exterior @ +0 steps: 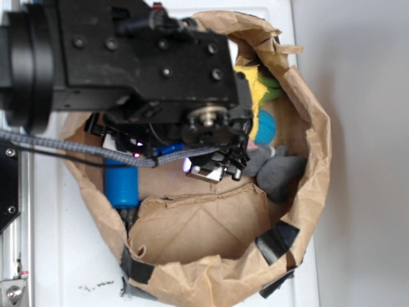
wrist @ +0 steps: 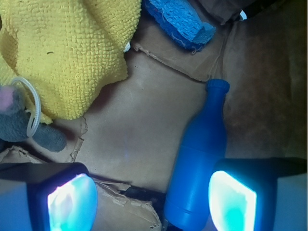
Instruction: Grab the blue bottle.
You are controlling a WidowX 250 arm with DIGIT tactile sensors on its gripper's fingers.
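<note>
The blue bottle (wrist: pixel 199 159) lies on its side on the brown paper floor, with its narrow neck pointing toward the top of the wrist view. My gripper (wrist: pixel 151 202) is open, its two glowing pads (wrist: pixel 72 204) wide apart. The bottle's base sits between them, close beside the right pad and far from the left one. Nothing is gripped. In the exterior view the bottle (exterior: pixel 121 182) shows at the bag's left side, partly under the black arm (exterior: pixel 128 57).
Everything sits inside a crumpled brown paper bag (exterior: pixel 307 128). A yellow knitted cloth (wrist: pixel 72 53), a light blue fuzzy cloth (wrist: pixel 178 19) and a grey plush mouse (wrist: pixel 24 125) lie nearby. A teal ball (exterior: pixel 265 126) rests at the bag's right. A torn paper flap (wrist: pixel 125 207) lies under the gripper.
</note>
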